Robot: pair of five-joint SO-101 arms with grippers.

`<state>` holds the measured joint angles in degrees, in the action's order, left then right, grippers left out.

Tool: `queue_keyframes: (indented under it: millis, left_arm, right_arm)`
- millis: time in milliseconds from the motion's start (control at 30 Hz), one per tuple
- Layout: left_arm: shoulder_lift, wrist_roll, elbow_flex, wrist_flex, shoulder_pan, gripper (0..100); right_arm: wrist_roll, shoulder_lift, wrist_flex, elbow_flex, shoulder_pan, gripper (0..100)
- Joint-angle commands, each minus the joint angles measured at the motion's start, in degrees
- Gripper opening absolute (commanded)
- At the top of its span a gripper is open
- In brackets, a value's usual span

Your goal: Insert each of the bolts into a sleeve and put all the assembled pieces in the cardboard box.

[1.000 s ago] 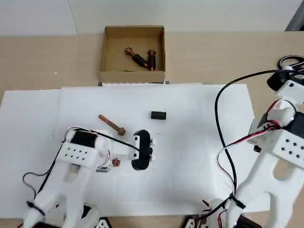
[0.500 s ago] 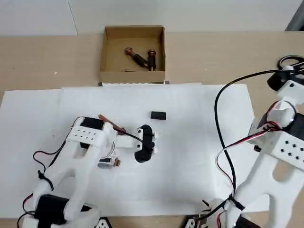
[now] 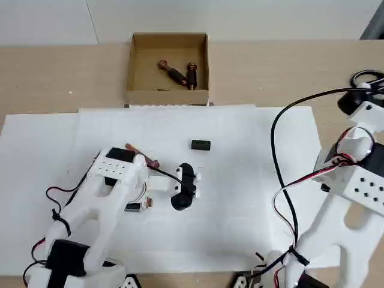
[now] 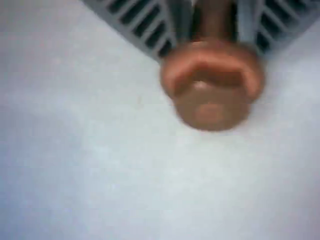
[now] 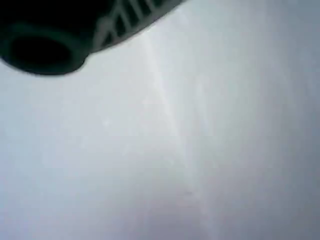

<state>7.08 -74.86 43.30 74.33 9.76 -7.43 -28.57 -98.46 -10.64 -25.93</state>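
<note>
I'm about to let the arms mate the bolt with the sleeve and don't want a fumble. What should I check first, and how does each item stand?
1. Left gripper holds a bolt: ok, shank clamped, head sticking out.
2. Right gripper carries a sleeve: ok, its bore looks clear.
3. Bolt and sleeve lined up: not ok, the two arms are far apart in the high view.
4. Cardboard box has room: ok, two assembled pieces lie inside.
5. Spare sleeve and spare bolt out of the way: cannot tell, the spare bolt lies partly under the left arm.
</note>
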Motion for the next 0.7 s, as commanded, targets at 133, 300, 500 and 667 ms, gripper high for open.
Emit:
queue_keyframes:
  millis: [133, 300, 500, 667]
  left_arm:
    - [-0.88, 5.54, -13.14, 12.13, -0.35, 0]
    - [-0.79, 14.77, -24.66, 19.43, -0.44, 0]
    - [3.78, 28.57, -36.35, 24.44, -0.44, 0]
    - [14.95, 36.66, -38.73, 24.18, 0.00, 1]
  right_arm:
    - [0.35, -11.47, -0.31, 0.26, 1.98, 0.6]
    - [-0.88, -20.18, -0.40, -1.76, 10.15, 0.7]
    - [-1.93, -27.21, -0.40, -5.45, 16.40, 0.7]
    - [-1.58, -29.93, -0.22, -8.88, 17.01, 0.6]
